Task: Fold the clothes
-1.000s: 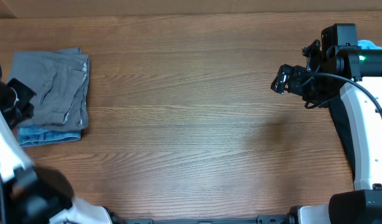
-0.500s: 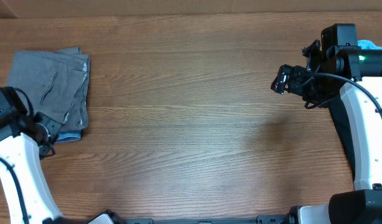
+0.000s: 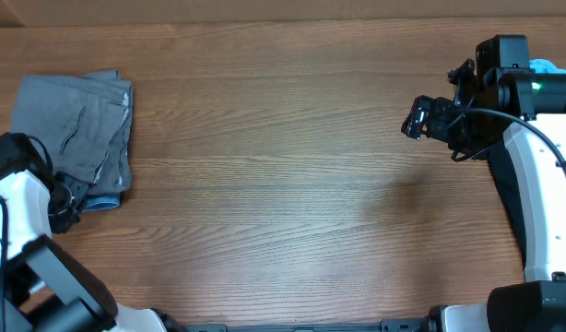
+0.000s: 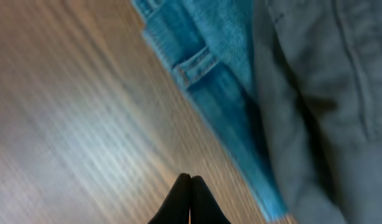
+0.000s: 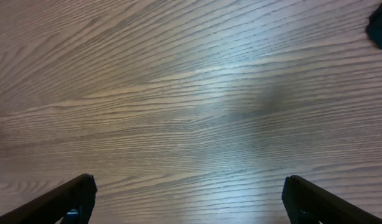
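Shorts (image 3: 76, 124) in grey cotton are lying folded at the far left of the table (image 3: 283, 203), resting on a folded blue denim garment (image 3: 103, 202) whose edge is peeking out along the near side. They are sitting as a compact rectangle, showing a few creases and a seam line, with the right-hand edge slightly ruffled.

Over the last second the left gripper (image 4: 190, 186) has been coming down by the pile. Its arm was covering the pile's left edge, and now the fingers are hanging just beside the denim corner, pressed tight together and carrying nothing. That is suggesting the stack is still being worked on.

Well apart, the right gripper (image 3: 412, 120) is hovering over bare wood at the right side, jaws spread wide and empty, not having shifted in that time.
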You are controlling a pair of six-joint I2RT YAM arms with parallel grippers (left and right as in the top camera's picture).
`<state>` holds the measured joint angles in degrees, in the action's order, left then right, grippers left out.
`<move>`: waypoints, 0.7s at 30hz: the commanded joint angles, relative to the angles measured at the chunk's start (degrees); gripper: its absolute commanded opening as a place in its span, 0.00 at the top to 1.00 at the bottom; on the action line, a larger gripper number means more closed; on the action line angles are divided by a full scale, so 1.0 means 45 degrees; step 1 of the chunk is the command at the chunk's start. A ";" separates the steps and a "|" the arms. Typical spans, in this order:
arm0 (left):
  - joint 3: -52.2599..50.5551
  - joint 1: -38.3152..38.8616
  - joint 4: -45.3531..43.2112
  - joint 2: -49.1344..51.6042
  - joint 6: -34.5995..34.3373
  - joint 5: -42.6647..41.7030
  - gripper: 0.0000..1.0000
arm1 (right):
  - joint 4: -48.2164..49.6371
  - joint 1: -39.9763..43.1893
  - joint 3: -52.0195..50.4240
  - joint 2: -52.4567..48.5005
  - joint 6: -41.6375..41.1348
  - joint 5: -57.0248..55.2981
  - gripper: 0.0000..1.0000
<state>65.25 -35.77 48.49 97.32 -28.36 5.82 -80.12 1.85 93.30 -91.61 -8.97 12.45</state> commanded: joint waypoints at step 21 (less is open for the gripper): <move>-0.0612 -0.0073 -0.2560 0.1802 0.0102 0.0855 0.96 | 0.0068 0.0024 0.0005 -0.0010 0.0053 -0.0092 0.00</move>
<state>63.51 -35.77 38.24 103.46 -28.36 8.23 -80.12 1.85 93.30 -91.61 -8.97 12.45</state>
